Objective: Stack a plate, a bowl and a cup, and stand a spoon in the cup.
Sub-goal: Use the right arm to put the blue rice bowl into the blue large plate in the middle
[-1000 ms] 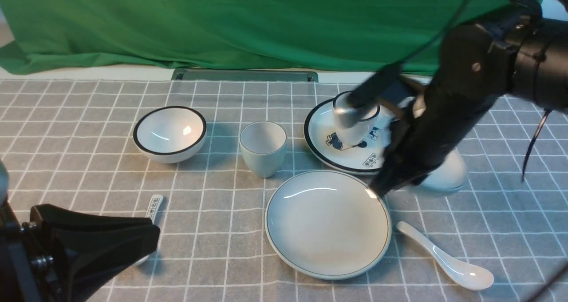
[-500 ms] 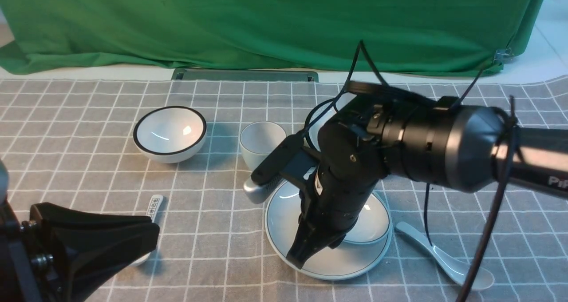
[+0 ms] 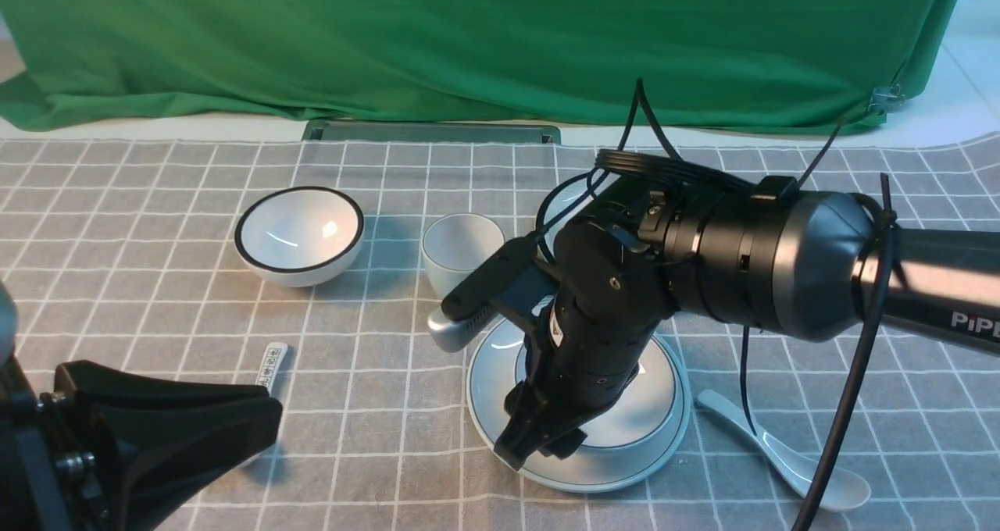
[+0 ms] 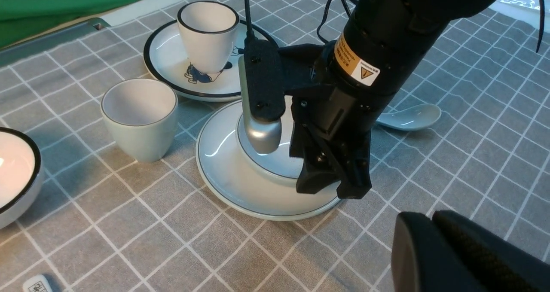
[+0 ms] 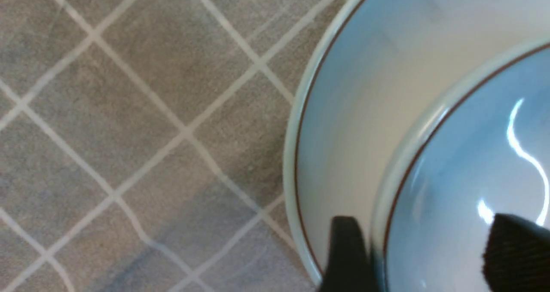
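Bowl (image 3: 655, 406) rests on plate (image 3: 486, 379) beneath my right gripper (image 3: 539, 447), whose spread fingers (image 5: 349, 255) straddle its rim, not pinching.

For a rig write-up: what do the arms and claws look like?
Right arm: thick black and dark-grey cylinders, white lettering, black cables tied on, yellow warning sticker, silver-tipped camera. Right claw and left claw: matte black, wedge-shaped fingers.
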Tool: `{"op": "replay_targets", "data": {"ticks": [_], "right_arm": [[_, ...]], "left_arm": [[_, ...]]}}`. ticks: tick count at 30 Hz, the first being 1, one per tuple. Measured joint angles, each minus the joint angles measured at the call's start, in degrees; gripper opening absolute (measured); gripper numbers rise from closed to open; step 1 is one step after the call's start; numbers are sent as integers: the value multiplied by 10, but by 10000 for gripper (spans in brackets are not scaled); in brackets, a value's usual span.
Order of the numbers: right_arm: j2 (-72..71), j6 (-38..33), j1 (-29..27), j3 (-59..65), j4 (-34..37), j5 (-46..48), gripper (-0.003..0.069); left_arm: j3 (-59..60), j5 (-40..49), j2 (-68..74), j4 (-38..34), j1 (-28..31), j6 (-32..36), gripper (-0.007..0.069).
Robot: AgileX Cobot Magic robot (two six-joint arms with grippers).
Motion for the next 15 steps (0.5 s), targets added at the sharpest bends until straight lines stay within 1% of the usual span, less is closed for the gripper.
{"op": "replay_targets", "data": {"ticks": [2,3,6,7,8,9,12,13,15], "right_arm": [[-7,1,0,-10,0,17,523],[-8,1,0,-13,0,21,525],[-26,2,0,-58,0,69,501],[-33,0,0,-85,0,96,477],[-34,-2,0,-93,0,105,469],[-38,-7,0,-126,0,138,435],[-43,-20,0,-165,-3,191,367],[-49,-23,0,-175,-8,220,322],[-69,-23,0,-177,-29,226,224]], "left_arm": [[0,0,0,0,0,0,17],[0,0,0,0,0,0,17],[0,0,0,0,0,0,17],[0,-2,0,0,0,-1,17],[0,-2,0,0,0,-1,17],[0,-2,1,0,0,-3,17],[-2,-2,19,1,0,-9,17],[-7,-1,31,4,0,-12,17],[-31,9,87,15,0,-21,17]]}}
